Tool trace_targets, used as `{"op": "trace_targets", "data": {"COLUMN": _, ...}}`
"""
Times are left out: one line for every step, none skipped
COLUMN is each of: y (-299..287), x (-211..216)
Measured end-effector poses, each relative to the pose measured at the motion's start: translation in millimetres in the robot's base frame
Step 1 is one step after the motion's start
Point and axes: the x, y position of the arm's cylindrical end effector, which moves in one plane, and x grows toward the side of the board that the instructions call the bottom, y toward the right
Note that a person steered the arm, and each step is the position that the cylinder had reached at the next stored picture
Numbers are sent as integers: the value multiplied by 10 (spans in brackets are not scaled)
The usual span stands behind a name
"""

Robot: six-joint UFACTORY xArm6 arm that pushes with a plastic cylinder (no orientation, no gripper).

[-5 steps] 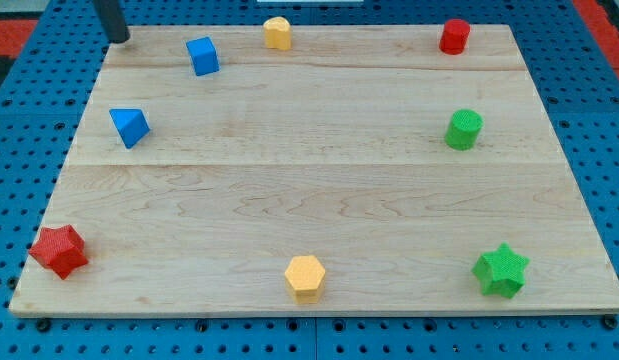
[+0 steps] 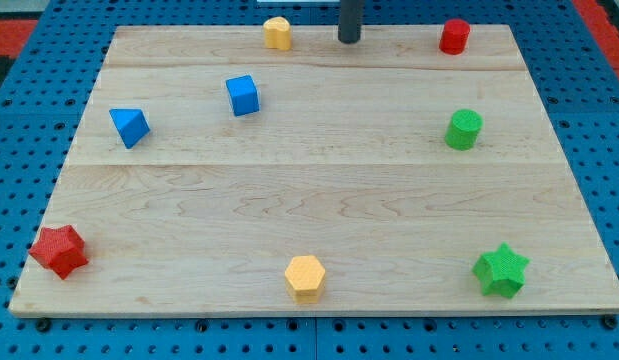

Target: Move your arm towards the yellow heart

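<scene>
Since half a sec ago, my tip (image 2: 349, 40) is no longer sitting at the view's top-left corner of the desk (image 2: 309, 200) but along the top edge, right of centre, and the blue cube (image 2: 243, 95) is lying further toward the view's right and bottom than it was, so it's looking like the rod dragged it along on the way. Everything else is staying put: blue triangular block (image 2: 129, 127), red star (image 2: 58, 250), yellow hexagon (image 2: 305, 276), green star (image 2: 502, 269), green cylinder (image 2: 464, 130), red cylinder (image 2: 453, 36). Target, the yellow heart (image 2: 278, 33), is sitting at the top edge, centre-left, and my tip is now resting near it on its right side, w/ a clear gap between them, not touching. I'm judging that the sweep is overshooting: the tip is passing the heart and ending up between it and the red cylinder, closer to the heart. So the task is nearly done but prob. needing a short move back toward the view's left. No claw on this rig, just a bare rod, so nothing is opening, closing or holding anything. Risk: coming in too fast and knocking the heart off the top edge.
</scene>
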Motion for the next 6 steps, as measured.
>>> {"op": "trace_targets", "data": {"y": -101, "x": -36}}
{"op": "trace_targets", "data": {"y": -304, "x": -15}}
{"op": "trace_targets", "data": {"y": -311, "x": 507}}
{"op": "trace_targets", "data": {"y": -1317, "x": 550}}
{"op": "trace_targets", "data": {"y": -1602, "x": -16}}
{"op": "trace_targets", "data": {"y": -1081, "x": 22}}
